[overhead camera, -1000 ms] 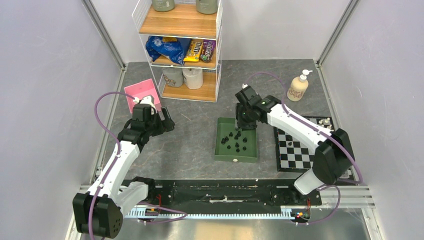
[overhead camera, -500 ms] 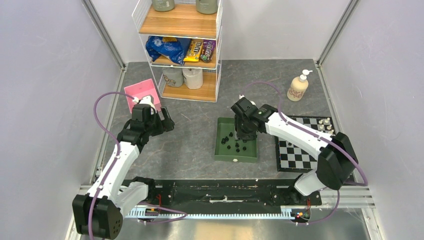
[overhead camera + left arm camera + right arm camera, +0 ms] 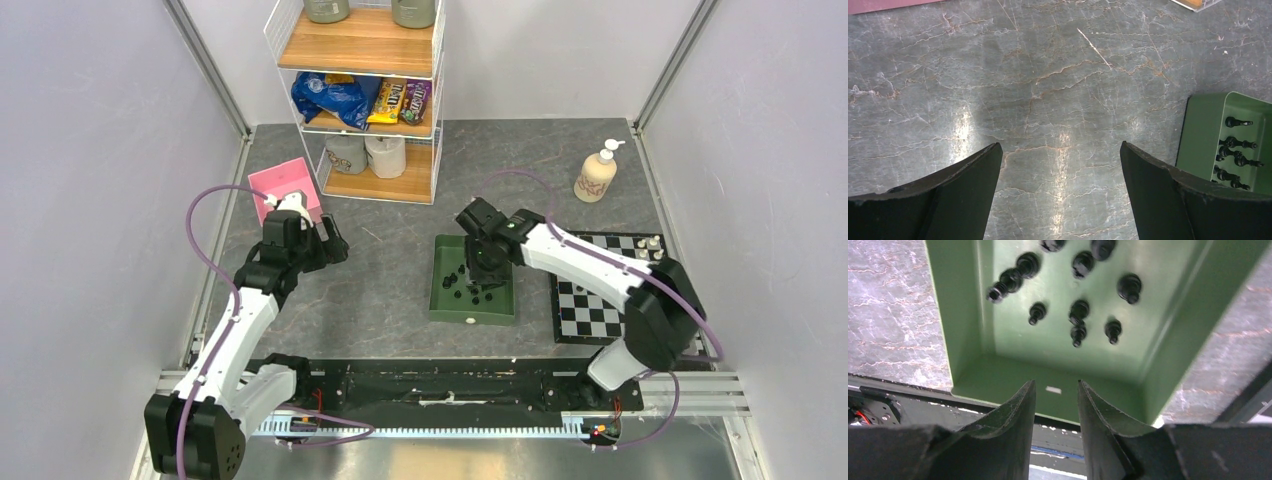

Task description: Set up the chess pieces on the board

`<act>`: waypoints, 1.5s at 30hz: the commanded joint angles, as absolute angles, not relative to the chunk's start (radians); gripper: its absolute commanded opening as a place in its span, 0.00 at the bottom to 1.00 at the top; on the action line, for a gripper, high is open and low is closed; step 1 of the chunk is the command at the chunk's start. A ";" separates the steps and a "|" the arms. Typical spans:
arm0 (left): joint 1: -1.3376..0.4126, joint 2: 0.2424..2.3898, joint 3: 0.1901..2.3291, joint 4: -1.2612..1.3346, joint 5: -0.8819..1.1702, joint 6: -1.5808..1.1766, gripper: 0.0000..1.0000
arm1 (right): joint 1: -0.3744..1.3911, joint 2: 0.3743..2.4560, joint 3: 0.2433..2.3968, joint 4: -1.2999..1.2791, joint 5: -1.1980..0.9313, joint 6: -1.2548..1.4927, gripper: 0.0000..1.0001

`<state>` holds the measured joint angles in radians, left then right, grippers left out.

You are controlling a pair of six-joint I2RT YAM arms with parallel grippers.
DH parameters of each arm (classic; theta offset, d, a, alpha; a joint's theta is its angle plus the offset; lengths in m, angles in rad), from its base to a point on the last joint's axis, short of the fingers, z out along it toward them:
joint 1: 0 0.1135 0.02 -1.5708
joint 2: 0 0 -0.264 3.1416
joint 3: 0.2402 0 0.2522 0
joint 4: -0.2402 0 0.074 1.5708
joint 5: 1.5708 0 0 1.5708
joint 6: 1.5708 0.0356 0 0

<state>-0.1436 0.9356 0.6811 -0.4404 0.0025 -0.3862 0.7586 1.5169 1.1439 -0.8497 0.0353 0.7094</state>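
Grey marbled tabletop fills the top view, walled by pale panels. We count one green tray near centre and one board just beside it on the right. The board carries a few white pieces at its far right corner, too small to count. The right gripper hangs over the tray and the left gripper sits well apart to the left, so the right arm is the nearer one. In the left wrist view, we see the jaws wide apart over bare tabletop with nothing between them, and the tray at the right edge. In the right wrist view, the jaws stand at a narrow gap and hold nothing. We count about ten black pieces on the tray floor, all ahead of the fingertips toward the tray's far end. Whether they stand or lie we cannot tell, so their long axis is unsettled. We judge the coming move to be a reach left over the tray toward the pieces at its left side.
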 commanded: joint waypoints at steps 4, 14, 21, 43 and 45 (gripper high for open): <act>-0.144 0.940 0.688 -0.405 -0.029 -0.345 0.95 | 0.806 1.714 1.325 -0.807 0.003 0.641 0.43; -0.144 0.966 0.700 -0.421 -0.033 -0.354 0.95 | 0.826 1.797 1.331 -0.802 0.003 0.656 0.39; -0.144 0.976 0.708 -0.429 -0.029 -0.355 0.95 | 0.825 1.836 1.347 -0.805 0.023 0.654 0.39; -0.144 0.980 0.710 -0.430 -0.018 -0.360 0.95 | 0.825 1.881 1.339 -0.782 0.058 0.646 0.34; -0.144 0.983 0.712 -0.430 -0.017 -0.359 0.95 | 0.825 1.887 1.341 -0.782 0.054 0.644 0.30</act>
